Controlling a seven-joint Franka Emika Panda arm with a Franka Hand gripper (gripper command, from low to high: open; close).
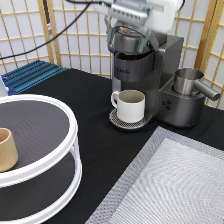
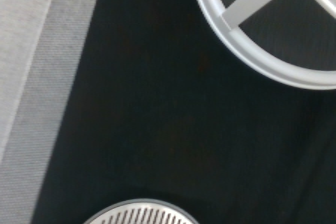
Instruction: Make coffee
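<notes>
The gripper [image 1: 131,11] hangs directly above the coffee machine [image 1: 150,70], white hand and arm cut off by the exterior view's top; I cannot tell whether it is released or clenched, and the coffee pod does not show in either view. Under the machine's spout a cream mug [image 1: 130,105] stands on the round drip tray [image 1: 125,121]. Well apart from the machine, a tan cup [image 1: 7,149] sits on the white two-tier stand [image 1: 60,160]. The wrist view alone shows black tabletop [image 2: 180,130], the stand's rim [image 2: 262,55], a grey mat's edge [image 2: 37,75] and a ribbed disc [image 2: 142,215].
</notes>
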